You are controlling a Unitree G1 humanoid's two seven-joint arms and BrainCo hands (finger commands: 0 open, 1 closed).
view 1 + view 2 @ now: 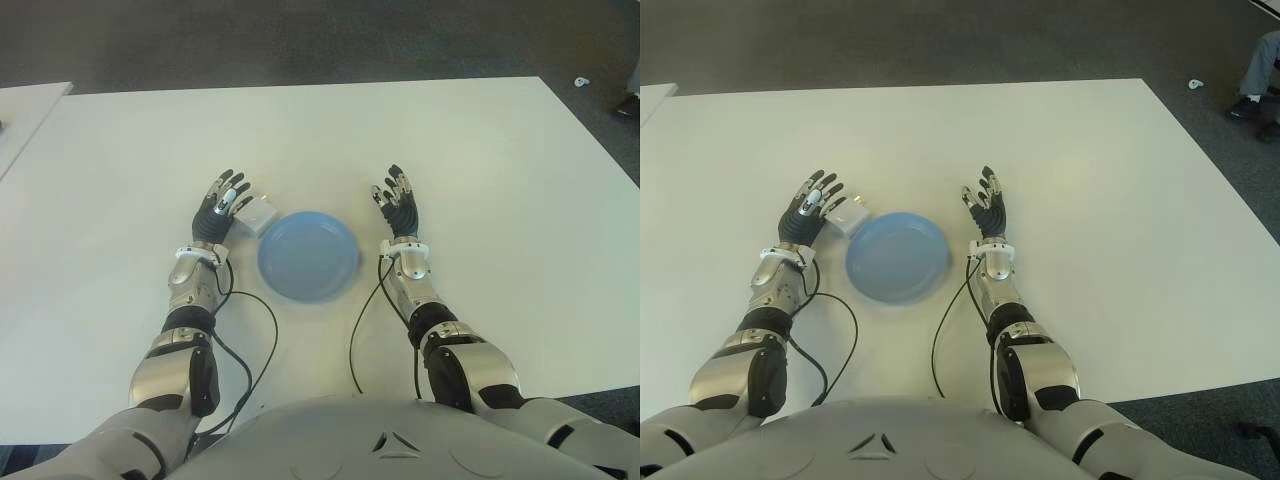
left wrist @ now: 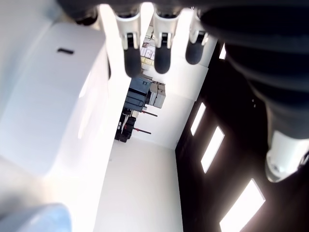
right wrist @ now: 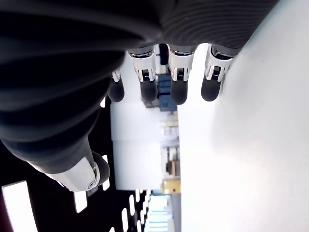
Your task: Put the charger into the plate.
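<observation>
Left hand (image 1: 224, 207): at the left of the scene, fingers spread and holding nothing; its fingertips (image 2: 132, 60) lie just beside the charger, on the charger's left.
Charger (image 1: 256, 215): a white block lying on the desk, between the left hand and the plate, close against the plate's far-left rim; whether it touches the rim cannot be told. It is not yet in the plate.
Plate (image 1: 309, 256): blue, round and shallow, with nothing in it, set between the two hands.
Right hand (image 1: 398, 208): idle just to the right of the plate, fingers extended and spread, holding nothing.
Desk (image 1: 480, 160): white and smooth.
Risk, slipping: the charger looks smooth-sided and sits flat, so a closing hand would likely push it to the right instead of gripping it.
Risk, plate shift: a charger shoved sideways would probably knock the light plate toward the right hand.
Risk, weak hold: fingers meeting only the left face could pinch a corner, and the block might twist out during the lift.
Risk, early release: dropped on the rim, the charger could tip back onto the desk.
</observation>
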